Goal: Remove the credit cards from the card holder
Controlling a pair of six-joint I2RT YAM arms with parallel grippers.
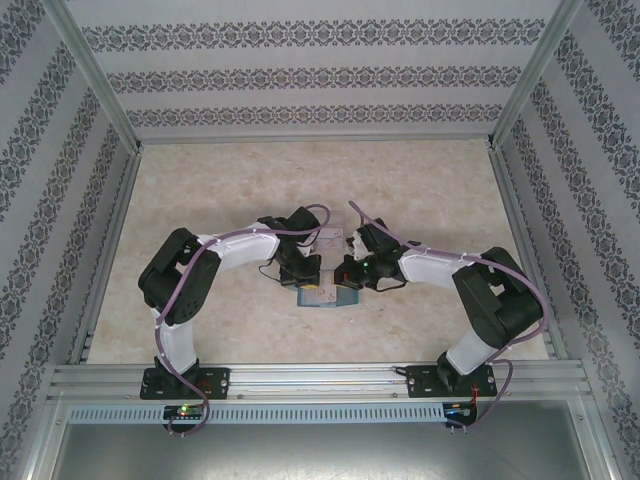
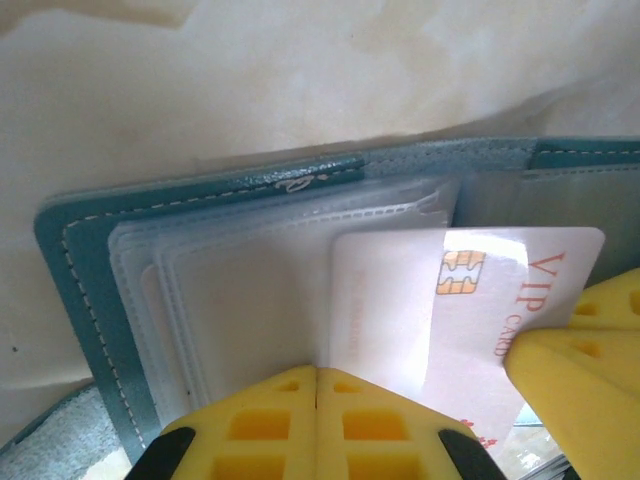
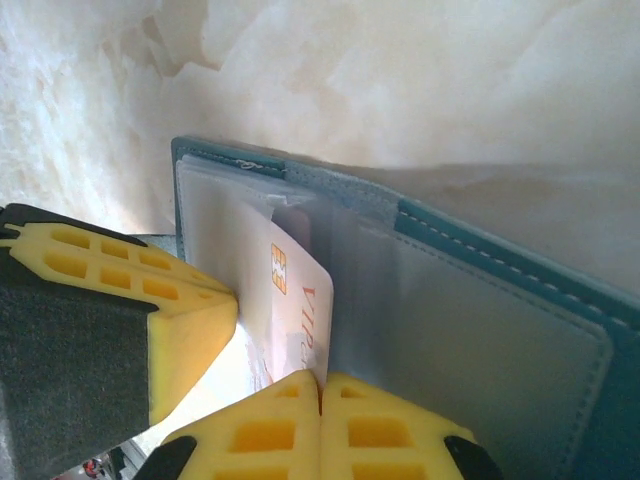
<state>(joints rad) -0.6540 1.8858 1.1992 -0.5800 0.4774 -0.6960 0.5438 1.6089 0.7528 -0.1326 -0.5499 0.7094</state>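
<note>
1. Yellow pads of the left tool [image 2: 317, 405] sit at the bottom of its wrist view, pressed together at the near edge of the clear sleeves [image 2: 240, 300]. I cannot tell whether a sleeve is caught between them.
2. Everything rests on the pale marbled worktop [image 1: 250, 190], which has patterned walls on three sides.
3. From their bases at the near edge, the left arm [image 1: 190, 270] and right arm [image 1: 480, 285] bend inward until their tools nearly meet.
4. Near the middle of the worktop the card holder [image 1: 325, 297] lies open and flat between the two tools. Its cover is teal and stitched [image 2: 70, 260], and its inside is grey-blue [image 3: 500, 350].
5. Over the holder's other side, the right tool [image 3: 322, 400] has its pads closed tight on the edge of a credit card [image 3: 295, 300].
6. That credit card [image 2: 400, 310] is white with a gold chip and red "VIP CARD" lettering. One end is tucked under a clear sleeve and the other juts toward the right tool. A left-tool finger [image 3: 180, 310] rests just beside it.
</note>
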